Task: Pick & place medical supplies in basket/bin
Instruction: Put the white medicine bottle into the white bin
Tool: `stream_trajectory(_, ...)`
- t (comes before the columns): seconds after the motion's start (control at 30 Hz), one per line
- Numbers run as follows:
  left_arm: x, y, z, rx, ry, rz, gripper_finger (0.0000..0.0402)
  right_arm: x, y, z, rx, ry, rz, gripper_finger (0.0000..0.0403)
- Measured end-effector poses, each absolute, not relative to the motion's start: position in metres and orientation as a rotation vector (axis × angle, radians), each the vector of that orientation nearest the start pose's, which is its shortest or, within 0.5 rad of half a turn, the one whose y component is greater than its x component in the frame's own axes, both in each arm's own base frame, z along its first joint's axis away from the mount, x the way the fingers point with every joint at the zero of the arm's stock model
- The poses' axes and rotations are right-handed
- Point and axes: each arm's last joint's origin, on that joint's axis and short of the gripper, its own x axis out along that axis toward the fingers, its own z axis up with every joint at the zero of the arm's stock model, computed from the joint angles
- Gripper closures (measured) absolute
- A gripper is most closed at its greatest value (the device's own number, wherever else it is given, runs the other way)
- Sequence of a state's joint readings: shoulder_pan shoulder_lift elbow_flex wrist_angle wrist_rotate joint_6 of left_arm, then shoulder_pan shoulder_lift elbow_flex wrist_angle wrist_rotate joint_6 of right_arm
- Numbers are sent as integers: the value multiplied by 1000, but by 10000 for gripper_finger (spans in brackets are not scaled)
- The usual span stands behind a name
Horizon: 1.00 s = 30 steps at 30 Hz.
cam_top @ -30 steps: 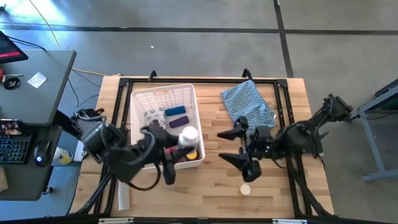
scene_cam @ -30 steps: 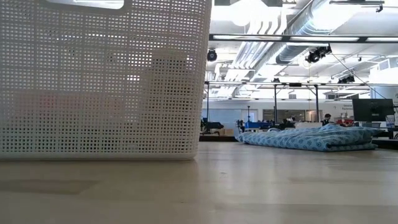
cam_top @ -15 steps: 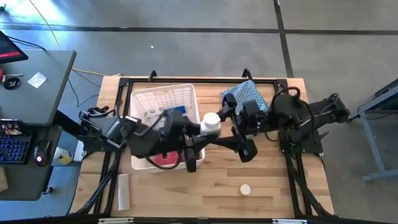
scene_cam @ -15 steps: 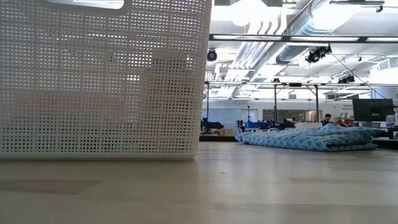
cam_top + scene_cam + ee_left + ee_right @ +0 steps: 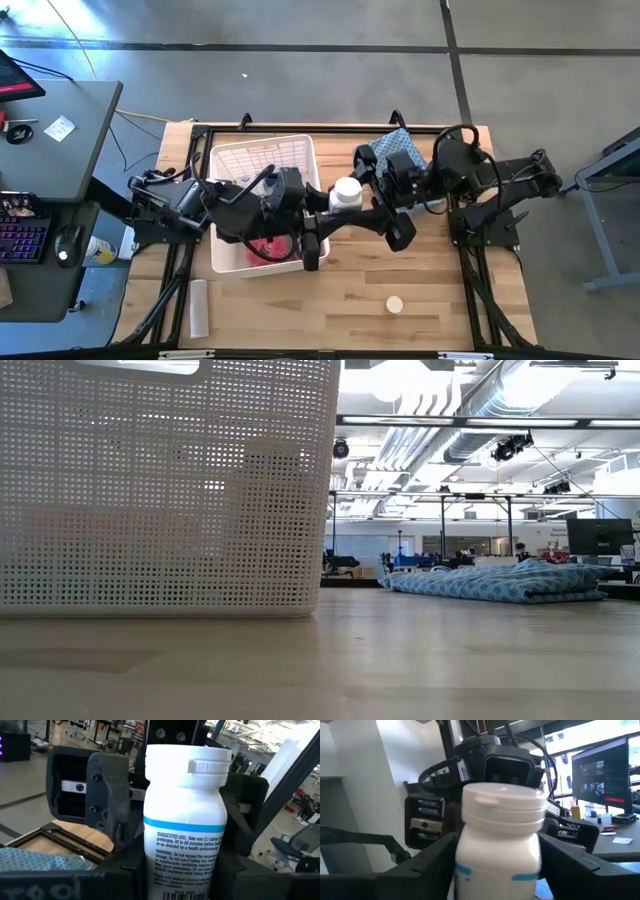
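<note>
A white bottle [image 5: 345, 194] with a white cap and a blue-banded label stands upright in the air, just right of the white lattice basket [image 5: 262, 150]. My left gripper [image 5: 330, 207] comes from the basket side and is shut on the bottle. My right gripper [image 5: 368, 200] faces it from the right, open, one finger on each side of the bottle [image 5: 497, 850]. In the basket lie a red disc [image 5: 264, 248] and a printed packet [image 5: 244, 186]. A small white disc [image 5: 395, 304] lies on the table near the front edge. My left gripper pinches the bottle's lower body [image 5: 155, 870] between its two fingers [image 5: 117, 880]. The fingers lie level and come from the table's left. The bottle stands upright, cap up, lifted clear of table and basket. Whether my right gripper's fingers [image 5: 437, 857] touch the bottle's sides I cannot tell.
The blue patterned cloth [image 5: 400, 150] lies bunched at the table's far right, and shows low on the table in the low view [image 5: 500, 582]. The basket's wall [image 5: 160, 490] fills that view's left. A white cylinder [image 5: 198, 320] lies at the near left corner.
My left gripper has carried the bottle from above the basket's near right corner toward the table's right and far side, keeping it upright. My right gripper has risen and moved toward the far edge and the left, coming to stand around the bottle.
</note>
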State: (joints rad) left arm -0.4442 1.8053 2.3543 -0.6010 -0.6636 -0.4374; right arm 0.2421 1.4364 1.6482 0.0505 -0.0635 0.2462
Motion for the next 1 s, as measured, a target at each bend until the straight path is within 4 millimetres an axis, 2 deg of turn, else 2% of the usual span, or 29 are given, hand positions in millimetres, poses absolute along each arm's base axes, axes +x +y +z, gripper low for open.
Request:
stream_trajectory(0.33, 322, -134, 531, -360, 44, 216, 225, 297, 73, 498, 274, -207, 325, 255)
stream_trajectory(0.63, 322, -134, 529, -345, 52, 235, 210, 297, 72, 496, 230, -193, 285, 261)
stream_trajectory(0.83, 320, -132, 526, -374, 85, 256, 162, 297, 60, 498, 211, -204, 232, 263)
stream_trajectory(1.0, 303, -125, 526, -371, 175, 231, 116, 296, 51, 499, 214, -203, 196, 265)
